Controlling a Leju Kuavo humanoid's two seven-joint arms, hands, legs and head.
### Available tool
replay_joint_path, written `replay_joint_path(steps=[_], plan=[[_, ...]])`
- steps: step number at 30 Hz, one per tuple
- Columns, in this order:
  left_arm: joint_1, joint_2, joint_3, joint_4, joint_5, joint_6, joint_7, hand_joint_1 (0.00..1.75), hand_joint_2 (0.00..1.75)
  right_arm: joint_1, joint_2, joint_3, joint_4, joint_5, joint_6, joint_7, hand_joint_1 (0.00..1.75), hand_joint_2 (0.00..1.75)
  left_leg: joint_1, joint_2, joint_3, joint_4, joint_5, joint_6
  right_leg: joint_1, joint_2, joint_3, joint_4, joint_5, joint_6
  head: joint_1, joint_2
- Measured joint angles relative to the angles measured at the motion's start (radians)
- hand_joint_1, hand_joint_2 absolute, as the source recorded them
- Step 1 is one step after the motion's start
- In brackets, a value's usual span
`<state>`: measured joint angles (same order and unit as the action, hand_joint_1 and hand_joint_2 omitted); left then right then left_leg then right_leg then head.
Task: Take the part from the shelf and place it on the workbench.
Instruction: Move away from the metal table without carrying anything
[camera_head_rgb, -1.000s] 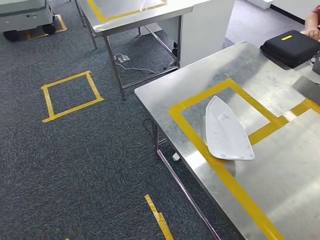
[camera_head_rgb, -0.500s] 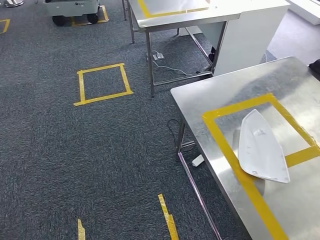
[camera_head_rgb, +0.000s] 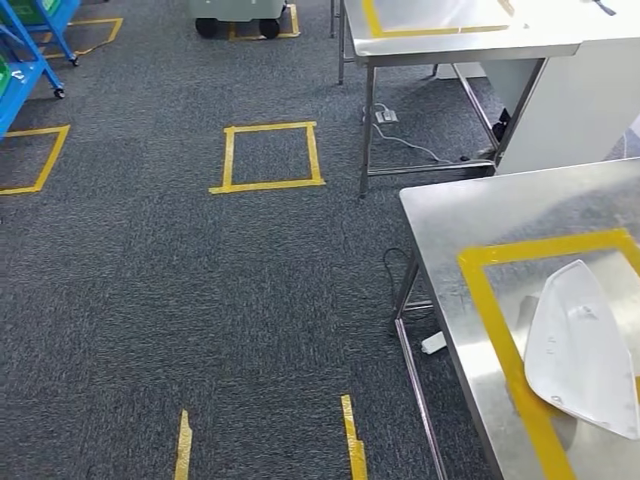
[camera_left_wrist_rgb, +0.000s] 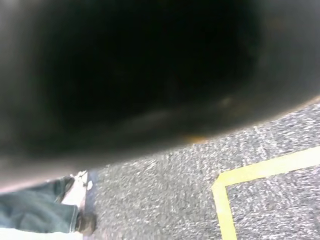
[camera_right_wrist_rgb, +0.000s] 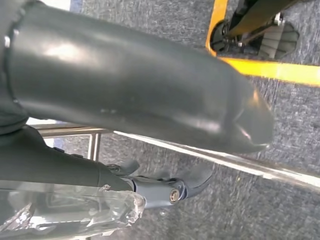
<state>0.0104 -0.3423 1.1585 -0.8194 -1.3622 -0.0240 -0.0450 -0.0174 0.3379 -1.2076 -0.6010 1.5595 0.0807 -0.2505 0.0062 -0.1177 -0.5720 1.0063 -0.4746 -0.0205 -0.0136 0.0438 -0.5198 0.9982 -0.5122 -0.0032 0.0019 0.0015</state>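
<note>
Lying on steel workbench (camera_head_rgb: 453, 215): white part (camera_head_rgb: 580, 350), flat, inside yellow tape outline (camera_head_rgb: 494, 330), one corner overlapping tape nearest bench edge. Right hand (camera_right_wrist_rgb: 143, 100) seen in right wrist view: thick thumb extended, darker fingers (camera_right_wrist_rgb: 173, 187) apart, nothing held. Left hand: state cannot be told. Beyond workbench: yellow tape square (camera_head_rgb: 268, 157) on grey carpet (camera_head_rgb: 189, 300), second steel table (camera_head_rgb: 453, 30).
</note>
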Motion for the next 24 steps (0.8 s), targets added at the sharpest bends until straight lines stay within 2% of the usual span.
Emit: replay_joint_path(steps=[1, 3, 4, 5, 6, 7, 8, 9, 11, 12, 14, 15, 16, 18, 19, 20, 21, 22, 23, 24], plan=[[0.000, 0.000, -0.001, 0.000, 0.000, 0.000, 0.000, 0.00, 0.00, 0.001, 0.002, -0.001, 0.000, 0.000, 0.000, 0.000, 0.00, 0.00, -0.001, 0.026, -0.015, 0.032, -0.021, -0.004, -0.001, -0.015, 0.003, -0.005, 0.002, -0.006, -0.003, 0.000], [-0.002, 0.000, -0.003, 0.002, 0.000, 0.000, 0.000, 0.00, 0.00, 0.002, 0.003, -0.003, 0.000, 0.000, 0.000, -0.001, 0.00, 0.00, -0.001, 0.086, -0.072, 0.150, -0.082, -0.010, 0.002, -0.045, 0.006, -0.008, 0.000, -0.014, -0.008, 0.000], [-0.002, 0.001, -0.004, 0.003, 0.000, 0.000, 0.000, 0.00, 0.00, 0.004, 0.003, -0.005, 0.000, 0.000, 0.000, 0.000, 0.00, 0.00, 0.000, 0.099, -0.103, 0.212, -0.106, -0.013, 0.004, -0.062, 0.006, -0.008, -0.002, -0.016, -0.008, 0.000], [-0.001, 0.001, -0.004, 0.004, 0.000, 0.000, 0.000, 0.00, 0.00, 0.004, 0.003, -0.006, 0.000, 0.000, 0.000, 0.000, 0.00, 0.00, 0.002, 0.105, -0.124, 0.252, -0.115, -0.015, 0.005, -0.078, 0.007, -0.007, -0.004, -0.018, -0.008, 0.000], [0.000, 0.001, -0.004, 0.005, 0.001, 0.000, 0.000, 0.00, 0.00, 0.004, 0.003, -0.007, 0.000, 0.000, 0.000, 0.000, 0.00, 0.00, 0.002, 0.109, -0.127, 0.259, -0.106, -0.016, 0.006, -0.092, 0.008, -0.007, -0.006, -0.018, -0.008, 0.000], [0.001, 0.001, -0.004, 0.005, 0.004, 0.000, 0.000, 0.00, 0.00, 0.003, 0.003, -0.008, 0.000, 0.000, 0.000, -0.001, 0.00, 0.00, 0.002, 0.113, -0.109, 0.226, -0.078, -0.015, 0.006, -0.105, 0.011, -0.007, -0.008, -0.017, -0.008, 0.000], [0.001, 0.001, -0.005, 0.005, 0.008, 0.000, 0.000, 0.00, 0.00, 0.002, 0.003, -0.008, 0.000, 0.000, 0.000, -0.001, 0.00, 0.00, 0.001, 0.127, -0.076, 0.165, -0.043, -0.012, 0.007, -0.117, 0.015, -0.007, -0.011, -0.015, -0.008, 0.000], [0.001, 0.002, -0.008, 0.005, 0.013, 0.000, 0.000, 0.00, 0.00, 0.002, 0.003, -0.009, 0.000, 0.000, -0.001, -0.003, 0.00, 0.00, -0.002, 0.152, -0.039, 0.098, -0.014, -0.008, 0.009, -0.128, 0.019, -0.007, -0.015, -0.012, -0.008, 0.000], [-0.001, 0.002, -0.018, 0.006, 0.023, 0.000, 0.000, 0.00, 0.00, 0.002, 0.003, -0.010, 0.000, 0.000, -0.002, -0.004, 0.00, 0.00, -0.010, 0.191, 0.009, 0.008, 0.009, 0.004, 0.014, -0.151, 0.021, -0.004, -0.024, -0.003, -0.007, 0.000], [0.000, 0.003, -0.022, 0.006, 0.027, 0.001, 0.001, 0.00, 0.00, 0.001, 0.003, -0.011, 0.000, 0.000, -0.003, -0.004, 0.00, 0.00, -0.015, 0.196, 0.014, -0.005, 0.005, 0.009, 0.015, -0.162, 0.023, -0.004, -0.028, 0.002, -0.006, 0.000], [0.004, 0.003, -0.025, 0.006, 0.032, 0.001, 0.003, 0.00, 0.00, -0.005, 0.003, -0.012, 0.000, 0.000, -0.005, -0.005, 0.00, 0.00, -0.015, 0.175, 0.015, -0.012, 0.006, 0.021, 0.013, -0.177, 0.031, -0.004, -0.034, 0.012, -0.005, 0.000], [0.006, 0.003, -0.026, 0.006, 0.034, 0.002, 0.005, 0.00, 0.00, -0.007, 0.003, -0.012, 0.000, 0.000, -0.006, -0.005, 0.00, 0.00, -0.013, 0.164, 0.017, -0.016, 0.008, 0.028, 0.011, -0.162, 0.031, 0.005, -0.043, 0.018, -0.003, 0.000], [0.006, 0.003, -0.028, 0.006, 0.036, 0.002, 0.006, 0.00, 0.00, -0.009, 0.003, -0.012, 0.000, 0.000, -0.007, -0.005, 0.00, 0.00, -0.010, 0.152, 0.019, -0.020, 0.012, 0.034, 0.010, -0.135, 0.022, 0.030, -0.061, 0.023, 0.000, 0.000], [0.006, 0.002, -0.035, 0.006, 0.039, 0.002, 0.006, 0.00, 0.00, -0.007, 0.003, -0.012, 0.000, 0.000, -0.009, -0.005, 0.00, 0.00, -0.006, 0.127, 0.019, -0.023, 0.016, 0.043, 0.006, -0.069, -0.034, 0.146, -0.120, 0.030, 0.008, 0.000], [0.006, 0.002, -0.039, 0.006, 0.040, 0.002, 0.006, 0.00, 0.00, -0.005, 0.003, -0.012, 0.000, 0.000, -0.009, -0.005, 0.00, 0.00, -0.006, 0.112, 0.018, -0.023, 0.016, 0.045, 0.005, -0.055, -0.071, 0.217, -0.148, 0.032, 0.009, 0.000], [0.006, 0.003, -0.041, 0.006, 0.041, 0.001, 0.007, 0.00, 0.00, -0.003, 0.003, -0.013, 0.000, 0.000, -0.009, -0.005, 0.00, 0.00, -0.005, 0.098, 0.018, -0.023, 0.016, 0.046, 0.004, -0.048, -0.104, 0.273, -0.163, 0.034, 0.009, 0.000], [0.007, 0.003, -0.041, 0.006, 0.043, 0.002, 0.007, 0.00, 0.00, -0.001, 0.003, -0.013, 0.000, 0.000, -0.009, -0.005, 0.00, 0.00, -0.005, 0.082, 0.018, -0.022, 0.016, 0.045, 0.003, -0.046, -0.120, 0.291, -0.155, 0.035, 0.009, 0.000], [0.007, 0.003, -0.042, 0.006, 0.044, 0.002, 0.008, 0.00, 0.00, 0.000, 0.003, -0.013, 0.000, 0.000, -0.009, -0.005, 0.00, 0.00, -0.005, 0.067, 0.020, -0.022, 0.016, 0.045, 0.002, -0.045, -0.119, 0.272, -0.127, 0.035, 0.009, 0.000], [0.007, 0.003, -0.043, 0.007, 0.046, 0.001, 0.008, 0.00, 0.00, 0.000, 0.003, -0.014, 0.000, 0.000, -0.009, -0.005, 0.00, 0.00, -0.004, 0.051, 0.022, -0.021, 0.015, 0.043, 0.001, -0.038, -0.101, 0.217, -0.084, 0.035, 0.009, 0.000], [0.007, 0.002, -0.044, 0.007, 0.048, 0.001, 0.009, 0.00, 0.00, 0.000, 0.003, -0.014, 0.000, 0.000, -0.010, -0.005, 0.00, 0.00, -0.003, 0.038, 0.023, -0.021, 0.013, 0.040, -0.002, -0.019, -0.075, 0.147, -0.041, 0.034, 0.010, 0.000]])
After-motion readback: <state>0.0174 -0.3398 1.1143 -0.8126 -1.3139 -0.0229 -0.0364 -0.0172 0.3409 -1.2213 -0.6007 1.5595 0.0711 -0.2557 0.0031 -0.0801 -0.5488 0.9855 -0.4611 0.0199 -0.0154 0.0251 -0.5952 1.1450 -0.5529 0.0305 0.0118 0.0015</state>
